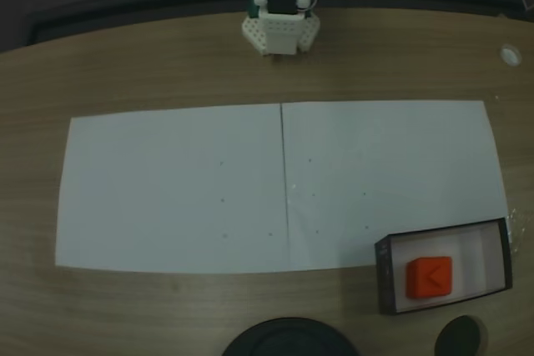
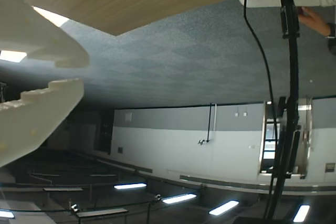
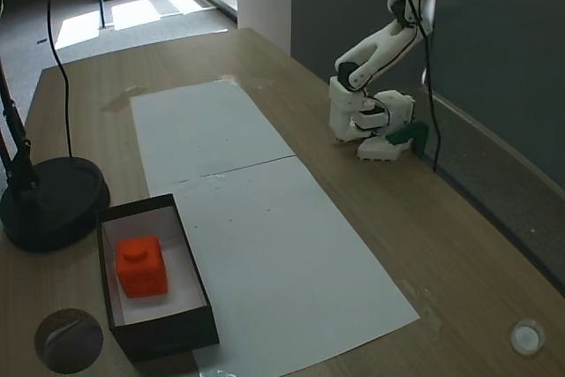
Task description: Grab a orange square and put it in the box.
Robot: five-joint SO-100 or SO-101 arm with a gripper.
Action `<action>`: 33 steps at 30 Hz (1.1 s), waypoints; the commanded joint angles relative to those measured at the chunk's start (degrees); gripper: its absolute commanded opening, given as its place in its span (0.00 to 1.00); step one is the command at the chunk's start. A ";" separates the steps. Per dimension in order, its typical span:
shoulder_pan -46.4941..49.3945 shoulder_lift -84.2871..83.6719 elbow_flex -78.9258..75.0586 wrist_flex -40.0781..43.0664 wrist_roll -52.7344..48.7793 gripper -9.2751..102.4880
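No text, label, brand or number can be read anywhere. The only sign is a faint V-shaped mark on top of the orange square (image 1: 430,276).

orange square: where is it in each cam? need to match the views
A fixed view: orange square at lower right, inside the box, toward its left half.
Wrist view: not in it; the camera looks out at the room past the white tool.
Another fixed view: orange square at lower left, inside the box.
Shared landmark: the seam between the two white paper sheets.
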 commanded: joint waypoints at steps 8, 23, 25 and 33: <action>-3.43 19.25 21.97 -0.79 -0.09 0.08; -3.43 37.53 41.22 -6.24 -0.09 0.08; -3.43 39.38 46.14 -9.93 -0.09 0.09; -3.43 49.22 76.29 -28.48 -0.18 0.09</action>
